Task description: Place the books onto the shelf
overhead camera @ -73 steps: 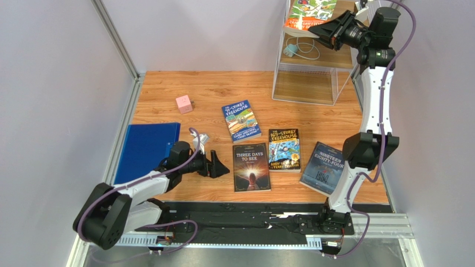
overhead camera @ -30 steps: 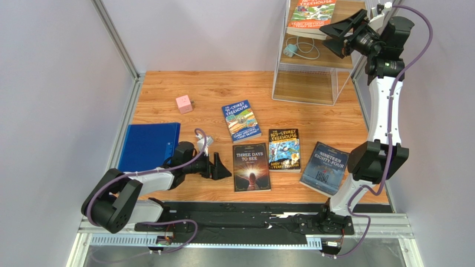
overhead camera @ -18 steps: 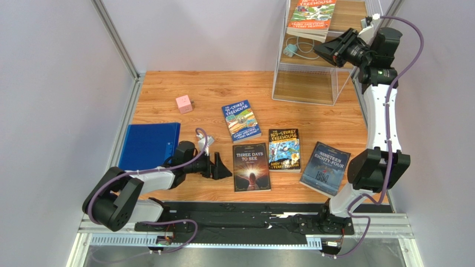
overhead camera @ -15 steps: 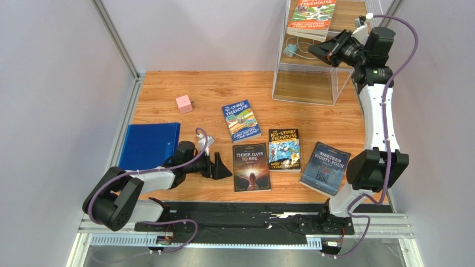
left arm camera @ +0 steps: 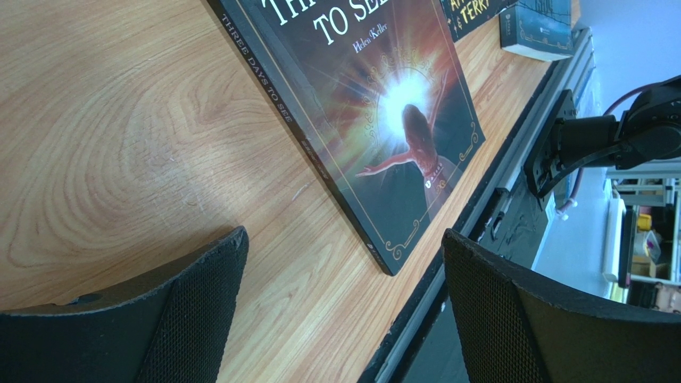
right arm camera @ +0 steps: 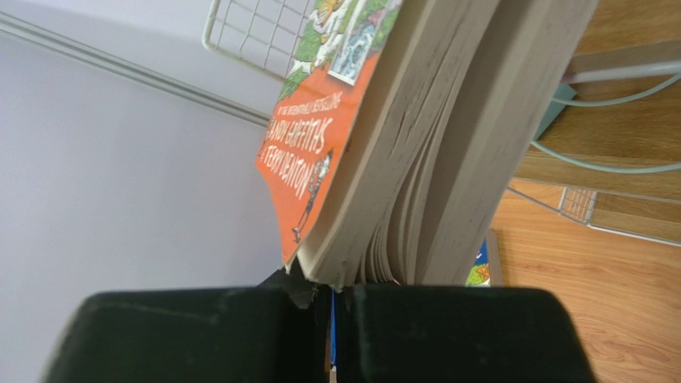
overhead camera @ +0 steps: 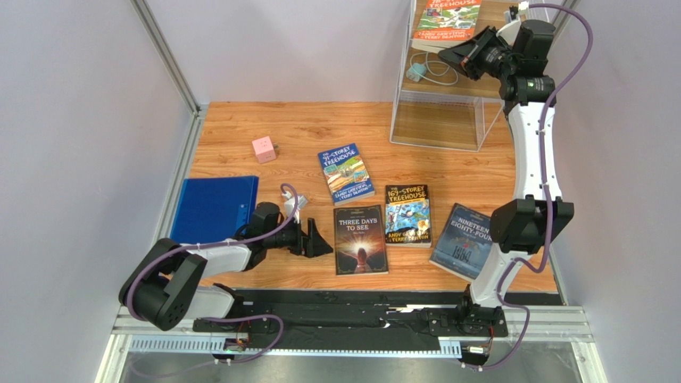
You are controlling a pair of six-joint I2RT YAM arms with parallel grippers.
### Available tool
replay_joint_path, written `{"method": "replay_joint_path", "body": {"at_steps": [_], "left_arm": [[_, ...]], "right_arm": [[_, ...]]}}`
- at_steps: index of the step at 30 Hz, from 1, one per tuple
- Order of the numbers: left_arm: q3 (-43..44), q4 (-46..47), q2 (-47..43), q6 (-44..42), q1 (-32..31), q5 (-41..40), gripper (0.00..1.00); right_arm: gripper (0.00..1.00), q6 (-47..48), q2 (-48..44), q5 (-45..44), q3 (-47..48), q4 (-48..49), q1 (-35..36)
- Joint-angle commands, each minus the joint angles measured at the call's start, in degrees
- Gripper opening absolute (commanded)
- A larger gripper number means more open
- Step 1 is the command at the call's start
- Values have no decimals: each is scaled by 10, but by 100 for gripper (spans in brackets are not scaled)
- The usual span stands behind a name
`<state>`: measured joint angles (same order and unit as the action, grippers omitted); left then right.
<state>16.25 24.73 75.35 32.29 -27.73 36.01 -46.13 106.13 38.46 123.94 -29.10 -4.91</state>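
The right claw (right arm camera: 333,297) is clenched, its two black fingers flat together with nothing between them. Their tips appear to touch the page edge of the orange Treehouse book (right arm camera: 320,152), which lies directly ahead of it on the top board of the shelf (overhead camera: 397,96). That paperback looks light but floppy, with a glossy, slick cover over a thick block of rough cream pages that fan apart at the edge. Any nudge is best put square on the page block, not on a loose corner. The left claw (overhead camera: 320,238) is released, jaws spread wide and low over the grained wooden table (left arm camera: 120,120), with Three Days to See (left arm camera: 384,104) flat just ahead of its fingertips. Beyond that lie a second Treehouse book (overhead camera: 346,173), a third Treehouse book (overhead camera: 408,213) and Nineteen Eighty-Four (overhead camera: 459,239). The dark book is thin, smooth and flush with the wood, so I judge it needs a finger worked under a long edge before pinching near the stiffer spine.
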Motion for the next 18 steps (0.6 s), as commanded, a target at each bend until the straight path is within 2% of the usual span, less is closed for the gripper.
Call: {"method": "replay_joint_path", "body": {"at_steps": [1, 13, 16, 18], "left_arm": [[8, 26, 2, -5, -4, 13, 94], [6, 31, 2, -3, -4, 13, 94], [6, 31, -1, -3, -4, 14, 94], [12, 12, -17, -10, -4, 16, 93]], "right_arm": [[0, 10, 30, -43, 69, -29, -10], [0, -5, 56, -49, 124, -20, -34], [0, -2, 28, -26, 80, -5, -35], [0, 8, -34, -22, -15, 12, -33]]}}
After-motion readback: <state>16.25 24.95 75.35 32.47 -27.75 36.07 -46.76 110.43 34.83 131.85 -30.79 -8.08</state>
